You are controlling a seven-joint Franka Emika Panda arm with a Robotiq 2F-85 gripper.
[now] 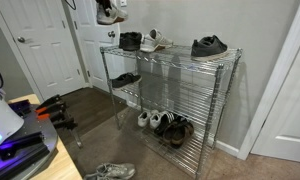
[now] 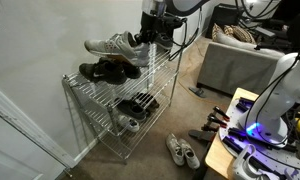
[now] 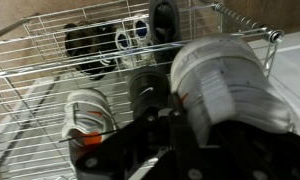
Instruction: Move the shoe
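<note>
White-grey lace-up shoe (image 2: 112, 45), pale sole, gripped aloft by end effector (image 2: 147, 38)

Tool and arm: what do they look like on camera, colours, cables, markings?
The tool is black and blocky. The arm is pale, white to light grey, with rounded links. The wrist view shows a small orange-red mark on a white shoe, not on the tool. Cables and lettering are too small to tell.
</note>
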